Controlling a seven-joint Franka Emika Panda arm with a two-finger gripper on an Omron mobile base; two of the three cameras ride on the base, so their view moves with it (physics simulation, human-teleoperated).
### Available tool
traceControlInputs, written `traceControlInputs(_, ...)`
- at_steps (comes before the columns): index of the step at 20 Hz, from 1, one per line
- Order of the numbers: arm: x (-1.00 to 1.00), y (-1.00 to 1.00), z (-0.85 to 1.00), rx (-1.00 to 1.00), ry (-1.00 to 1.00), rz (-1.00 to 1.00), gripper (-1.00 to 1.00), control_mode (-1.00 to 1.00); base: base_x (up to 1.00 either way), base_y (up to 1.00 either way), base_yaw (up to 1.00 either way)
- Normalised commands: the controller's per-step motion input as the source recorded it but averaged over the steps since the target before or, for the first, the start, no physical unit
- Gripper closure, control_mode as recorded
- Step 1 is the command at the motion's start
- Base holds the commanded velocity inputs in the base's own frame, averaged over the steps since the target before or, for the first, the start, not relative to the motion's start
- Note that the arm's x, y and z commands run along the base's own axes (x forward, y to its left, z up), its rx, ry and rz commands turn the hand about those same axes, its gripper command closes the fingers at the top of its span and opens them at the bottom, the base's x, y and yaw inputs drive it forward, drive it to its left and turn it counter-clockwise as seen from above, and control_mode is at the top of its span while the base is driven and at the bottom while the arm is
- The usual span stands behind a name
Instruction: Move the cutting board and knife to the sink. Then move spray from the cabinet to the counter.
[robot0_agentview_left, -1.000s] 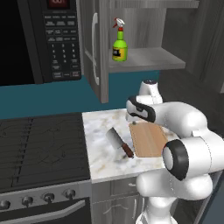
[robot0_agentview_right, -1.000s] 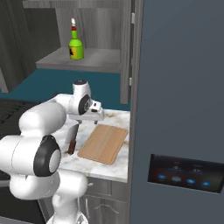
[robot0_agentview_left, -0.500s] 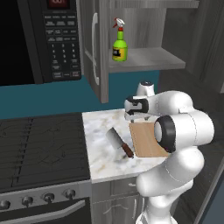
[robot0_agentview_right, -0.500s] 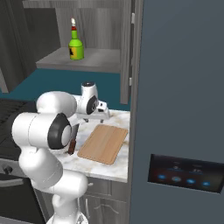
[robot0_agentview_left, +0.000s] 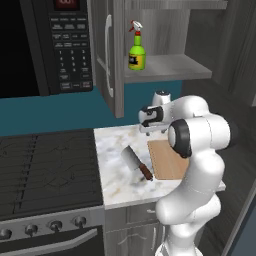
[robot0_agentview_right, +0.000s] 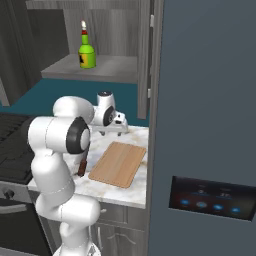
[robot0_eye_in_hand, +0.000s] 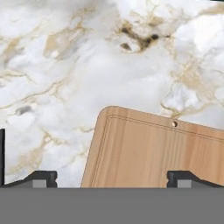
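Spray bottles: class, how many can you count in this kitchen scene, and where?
1. The green spray stands upright on the open cabinet's shelf, above the counter. Others could be hidden behind the cabinet door.

Arm folded tight: elbow raised high above the base, forearm reaching forward. Wrist bent so the hand points straight down. Gripper (robot0_agentview_left: 151, 129) hangs low, jaws spread wide, nothing between the fingertips (robot0_eye_in_hand: 41, 177).

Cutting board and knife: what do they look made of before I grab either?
Cutting board: light wood, matte, visible grain and a grooved border. Knife: grey blade that looks like steel; dark reddish-brown handle, perhaps wood or plastic. Both lie flat on the marble-patterned counter.
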Motion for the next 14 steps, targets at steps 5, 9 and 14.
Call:
traceControlInputs(5,0.44,0.0,-0.16,0.0,0.0,0.0,-1.0,-1.0,0.0,0.0,0.0)
traceControlInputs(9,0.36,0.0,-0.23,0.0,0.0,0.0,-1.0,-1.0,0.0,0.0,0.0)
traceControlInputs(14,0.36,0.0,-0.31,0.0,0.0,0.0,-1.0,-1.0,0.0,0.0,0.0)
